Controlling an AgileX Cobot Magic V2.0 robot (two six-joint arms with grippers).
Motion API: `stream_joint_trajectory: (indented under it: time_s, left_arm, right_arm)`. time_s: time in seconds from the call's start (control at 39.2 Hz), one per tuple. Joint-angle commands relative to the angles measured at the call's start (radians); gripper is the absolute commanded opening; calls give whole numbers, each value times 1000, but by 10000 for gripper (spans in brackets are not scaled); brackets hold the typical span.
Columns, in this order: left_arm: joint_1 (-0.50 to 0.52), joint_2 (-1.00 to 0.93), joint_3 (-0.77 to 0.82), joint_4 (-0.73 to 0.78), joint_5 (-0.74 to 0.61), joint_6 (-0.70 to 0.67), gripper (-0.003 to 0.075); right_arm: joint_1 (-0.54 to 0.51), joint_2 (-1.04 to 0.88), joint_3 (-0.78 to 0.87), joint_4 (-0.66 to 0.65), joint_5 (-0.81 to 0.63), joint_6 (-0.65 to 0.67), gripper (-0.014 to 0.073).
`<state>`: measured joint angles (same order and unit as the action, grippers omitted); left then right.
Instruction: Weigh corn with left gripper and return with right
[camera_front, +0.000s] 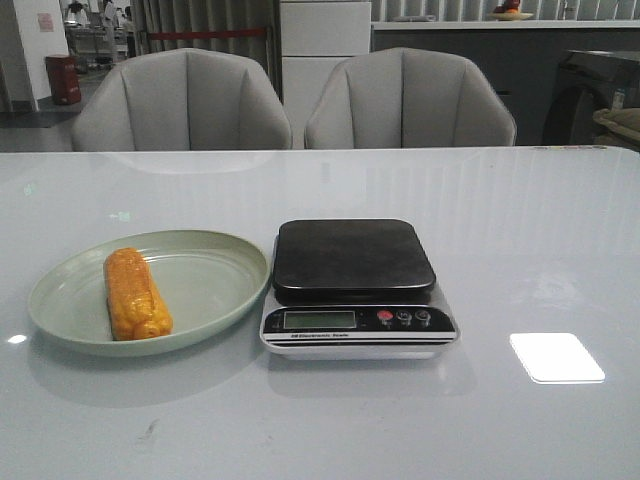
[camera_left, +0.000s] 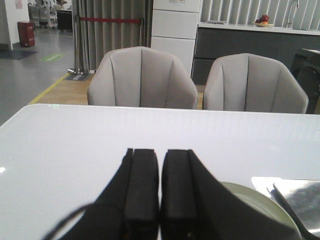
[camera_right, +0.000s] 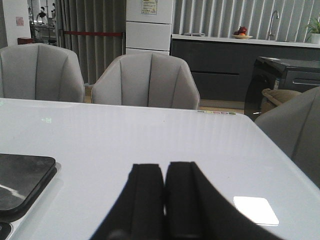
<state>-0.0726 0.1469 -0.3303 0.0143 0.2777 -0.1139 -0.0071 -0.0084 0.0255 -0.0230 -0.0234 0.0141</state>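
Front view: corn (camera_front: 137, 294) lying in plate (camera_front: 215, 290).

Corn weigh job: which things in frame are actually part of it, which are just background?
In play: corn lying on the green plate; kitchen scale with bare platform; left gripper and right gripper, both closed, holding nothing.

Just there: two grey chairs behind the table; fruit bowl on the far counter.

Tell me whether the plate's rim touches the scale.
Cannot tell. In the front view the plate rim reaches the scale at its left edge, but no clear gap or contact shows there.
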Motion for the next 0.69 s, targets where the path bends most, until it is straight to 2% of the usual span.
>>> stream_joint_trajectory:
  time_s: [0.0,0.2,0.33,0.46,0.66]
  left_arm:
    - [-7,20,-25,-14,-57,-7,125]
    - [-9,23,-9,-14,-38,-7,127]
    - [-47,38,-9,-9,-33,-7,143]
    - [-95,71,-9,0,-12,-7,251]
    - [-136,147,-13,2,-9,-7,509]
  right_arm:
    - [-4,-20,11,-9,-77,-8,152]
    - [-4,-20,11,-9,-77,-8,152]
    - [-4,-20,11,-9,-77,-8,152]
    - [-4,-20,11,-9,-77,-8,152]
    - [-4,-20,11,-9,-77,-8,152]
